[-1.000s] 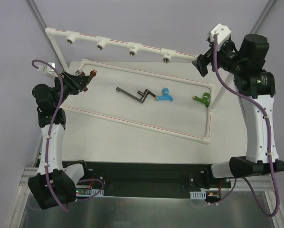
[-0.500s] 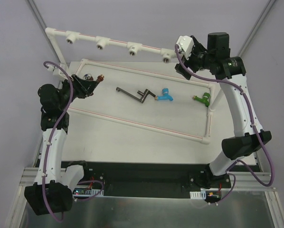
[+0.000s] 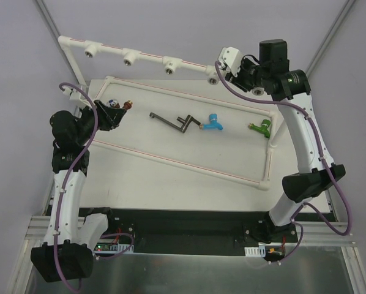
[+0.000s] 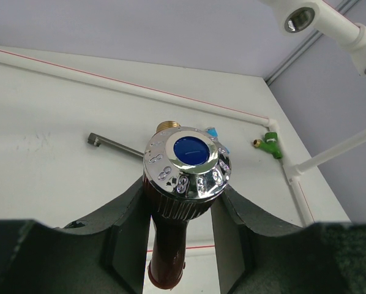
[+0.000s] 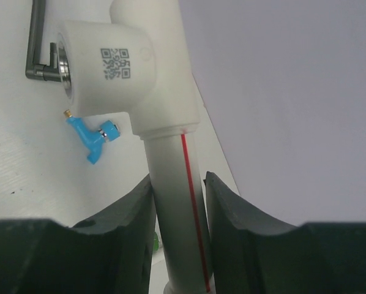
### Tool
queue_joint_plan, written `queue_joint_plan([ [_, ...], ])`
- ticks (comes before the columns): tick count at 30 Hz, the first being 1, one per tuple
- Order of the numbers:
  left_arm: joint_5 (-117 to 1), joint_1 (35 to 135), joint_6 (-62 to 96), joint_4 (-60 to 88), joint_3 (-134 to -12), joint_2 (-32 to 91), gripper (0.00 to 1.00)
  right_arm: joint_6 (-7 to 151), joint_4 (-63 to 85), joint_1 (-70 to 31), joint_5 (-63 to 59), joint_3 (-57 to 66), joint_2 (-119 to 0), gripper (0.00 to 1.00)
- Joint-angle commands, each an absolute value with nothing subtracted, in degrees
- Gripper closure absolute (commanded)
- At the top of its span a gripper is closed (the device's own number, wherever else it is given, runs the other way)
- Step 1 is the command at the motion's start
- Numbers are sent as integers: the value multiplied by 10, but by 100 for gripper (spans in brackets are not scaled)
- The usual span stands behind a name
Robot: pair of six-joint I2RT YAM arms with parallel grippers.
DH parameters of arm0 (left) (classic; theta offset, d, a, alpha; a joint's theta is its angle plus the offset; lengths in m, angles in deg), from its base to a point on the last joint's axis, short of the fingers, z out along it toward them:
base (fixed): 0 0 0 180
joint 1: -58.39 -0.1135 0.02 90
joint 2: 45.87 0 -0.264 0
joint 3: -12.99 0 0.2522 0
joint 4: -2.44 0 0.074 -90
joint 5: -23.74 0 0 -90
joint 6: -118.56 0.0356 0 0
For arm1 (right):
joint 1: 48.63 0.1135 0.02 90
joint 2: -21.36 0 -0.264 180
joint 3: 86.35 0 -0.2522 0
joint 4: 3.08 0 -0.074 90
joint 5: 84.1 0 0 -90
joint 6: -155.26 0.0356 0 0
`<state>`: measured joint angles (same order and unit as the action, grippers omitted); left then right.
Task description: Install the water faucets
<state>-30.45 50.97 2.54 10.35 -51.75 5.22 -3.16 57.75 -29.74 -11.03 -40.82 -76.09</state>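
Though tiny overhead — red-brown faucet (image 4: 168,251), blue-centred knob (image 4: 187,166) plain at left wrist.

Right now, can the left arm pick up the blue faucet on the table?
Probably not yet. The left gripper is shut on the red-brown faucet, so it's full. The blue faucet lies uncovered on the table.

White desk (image 3: 146,187), flat. Pipe frame (image 3: 171,160) sits on it, its base loop lying as a skewed rectangle. Inside the loop, left to right: dark metal crank (image 3: 171,122), blue faucet (image 3: 212,122) touching the crank's end, green faucet (image 3: 261,127) just beside the right-hand pipe.
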Motion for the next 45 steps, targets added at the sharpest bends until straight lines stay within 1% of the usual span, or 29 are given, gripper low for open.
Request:
queue_joint_plan([
  [1, -317, 517, 50, 98, -545, 30, 100, -6, 630, -288, -84, -414, -716, 80],
  [3, -320, 516, 49, 99, -545, 26, 100, 1, 636, -288, -74, -408, -707, 85],
  [8, -335, 516, 38, 98, -545, 20, 100, 27, 641, -283, -58, -378, -662, 93],
  [12, -353, 516, 13, 88, -539, 14, 100, 46, 631, -283, -47, -311, -619, 98],
  [16, -375, 516, -19, 58, -516, -3, 100, 52, 621, -282, -46, -259, -563, 98],
  [22, -417, 515, -73, 2, -491, -18, 100, 73, 620, -281, -73, -206, -519, 98],
  [26, -434, 507, -158, -93, -453, -13, 100, 88, 589, -280, -76, -163, -495, 98],
  [27, -419, 500, -176, -142, -440, -7, 100, 90, 588, -281, -76, -159, -492, 98],
  [29, -396, 483, -235, -191, -434, 24, 100, 88, 581, -277, -74, -147, -488, 98],
  [30, -380, 461, -258, -250, -428, 37, 100, 88, 580, -275, -71, -144, -485, 98],
  [35, -310, 402, -395, -415, -412, 117, 100, 85, 573, -258, -31, -132, -484, 98],
  [42, -263, 327, -498, -505, -444, 172, 100, 81, 568, -245, -17, -117, -482, 98],
  [45, -240, 318, -508, -479, -478, 187, 100, 80, 566, -241, -11, -113, -483, 98],
])
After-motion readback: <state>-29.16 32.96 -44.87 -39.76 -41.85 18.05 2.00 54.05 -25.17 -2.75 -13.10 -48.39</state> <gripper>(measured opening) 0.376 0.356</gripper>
